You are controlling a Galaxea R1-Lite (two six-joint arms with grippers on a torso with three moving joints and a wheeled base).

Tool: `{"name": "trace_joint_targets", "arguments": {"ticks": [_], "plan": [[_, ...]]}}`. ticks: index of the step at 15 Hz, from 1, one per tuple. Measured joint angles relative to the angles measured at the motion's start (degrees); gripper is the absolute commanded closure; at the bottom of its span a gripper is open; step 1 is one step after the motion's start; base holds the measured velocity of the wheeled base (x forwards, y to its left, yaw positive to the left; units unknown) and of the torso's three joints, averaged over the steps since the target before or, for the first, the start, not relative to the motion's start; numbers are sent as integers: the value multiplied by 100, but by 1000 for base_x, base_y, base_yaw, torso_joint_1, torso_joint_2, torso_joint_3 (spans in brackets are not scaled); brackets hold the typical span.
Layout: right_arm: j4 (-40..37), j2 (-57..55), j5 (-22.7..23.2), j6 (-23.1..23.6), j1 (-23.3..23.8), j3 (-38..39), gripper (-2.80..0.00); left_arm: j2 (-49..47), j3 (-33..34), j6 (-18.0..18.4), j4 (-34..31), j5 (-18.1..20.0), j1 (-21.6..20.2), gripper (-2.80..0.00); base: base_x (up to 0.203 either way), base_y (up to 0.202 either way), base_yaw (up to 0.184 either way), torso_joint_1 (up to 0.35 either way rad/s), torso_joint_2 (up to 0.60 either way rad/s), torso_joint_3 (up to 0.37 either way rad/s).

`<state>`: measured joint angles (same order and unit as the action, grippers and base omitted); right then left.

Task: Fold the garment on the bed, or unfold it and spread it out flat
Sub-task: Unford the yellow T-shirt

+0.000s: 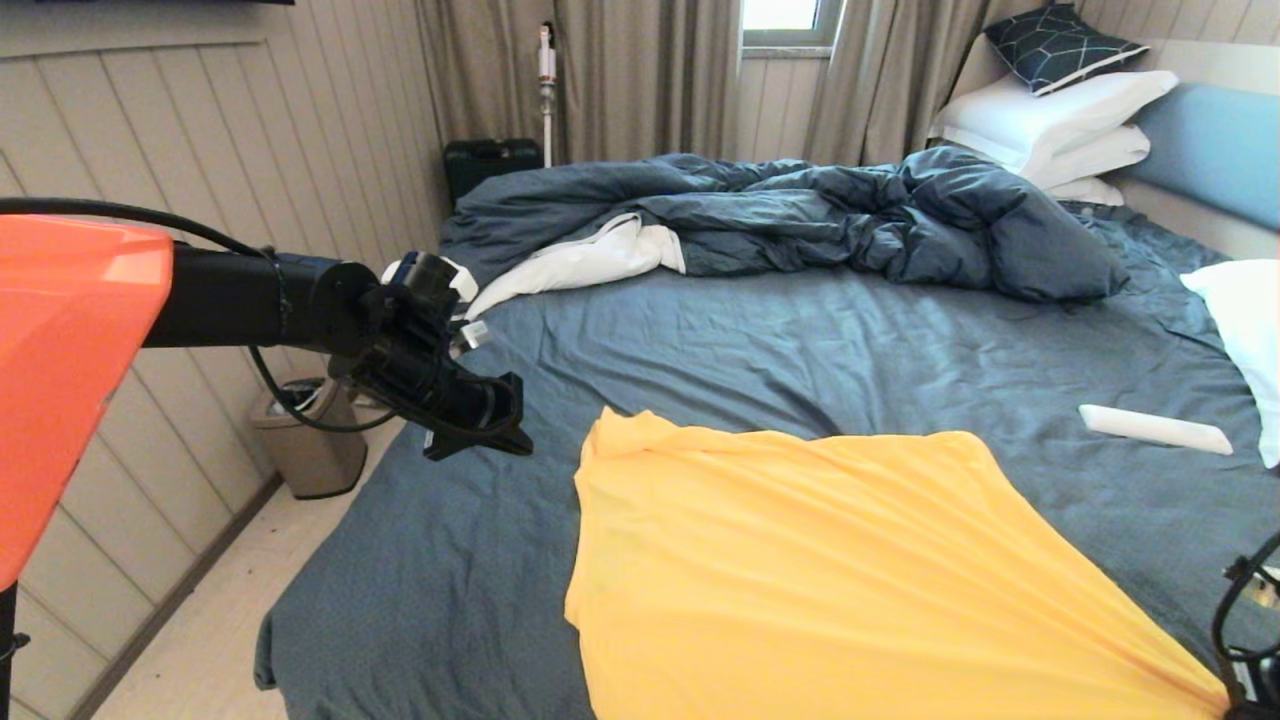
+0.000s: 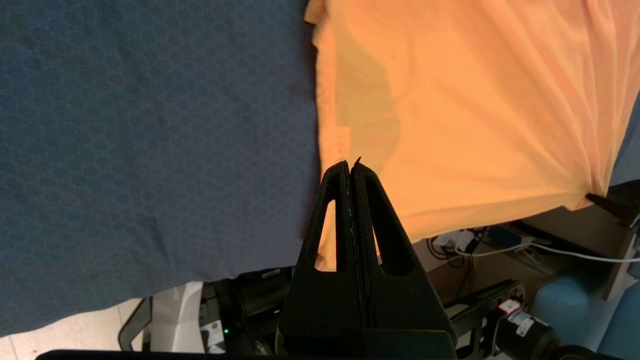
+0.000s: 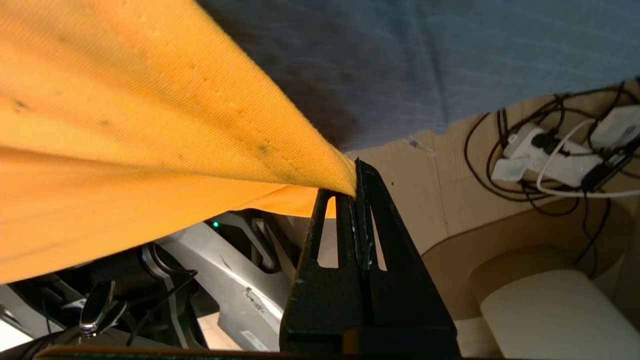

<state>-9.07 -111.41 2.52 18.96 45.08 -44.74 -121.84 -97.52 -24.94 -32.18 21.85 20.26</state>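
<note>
The yellow T-shirt [image 1: 820, 580] lies on the near part of the bed [image 1: 760, 330], its near right corner pulled taut off the bed's edge. My right gripper [image 3: 354, 172] is shut on that corner of the T-shirt [image 3: 150, 130]; in the head view only cabling shows at the lower right. My left gripper [image 1: 505, 415] hovers above the sheet, left of the shirt's left edge, shut with nothing in it. In the left wrist view its closed tips [image 2: 350, 167] hang over the left edge of the T-shirt [image 2: 475, 100].
A rumpled blue duvet [image 1: 820, 215] lies across the far half of the bed, white pillows [image 1: 1060, 125] at the headboard. A white remote-like bar [image 1: 1155, 428] lies right of the shirt. A bin [image 1: 310, 440] stands on the floor left of the bed.
</note>
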Motion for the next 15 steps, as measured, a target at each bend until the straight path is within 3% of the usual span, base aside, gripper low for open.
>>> {"name": "trace_joint_targets", "arguments": {"ticks": [1,6,9,10,13,15], "plan": [[7,-38,-2,-7,40,-7,-280,-1,4,2,0,1,7,0,0,0,0,0,0,0],[9,13,31,-25,40,4,-280,4,7,1,-6,0,32,0,0,0,0,0,0,0],[-29,498,373,-57,50,-27,-280,43,10,0,-32,-7,47,0,0,0,0,0,0,0],[-55,790,524,-60,51,-35,0,80,23,-3,-34,-8,75,0,0,0,0,0,0,0],[-335,1919,1067,-60,-63,-123,0,217,130,44,-22,-53,222,0,0,0,0,0,0,0],[-874,2664,1558,-91,-548,-412,0,263,236,89,39,-216,353,0,0,0,0,0,0,0]]}}
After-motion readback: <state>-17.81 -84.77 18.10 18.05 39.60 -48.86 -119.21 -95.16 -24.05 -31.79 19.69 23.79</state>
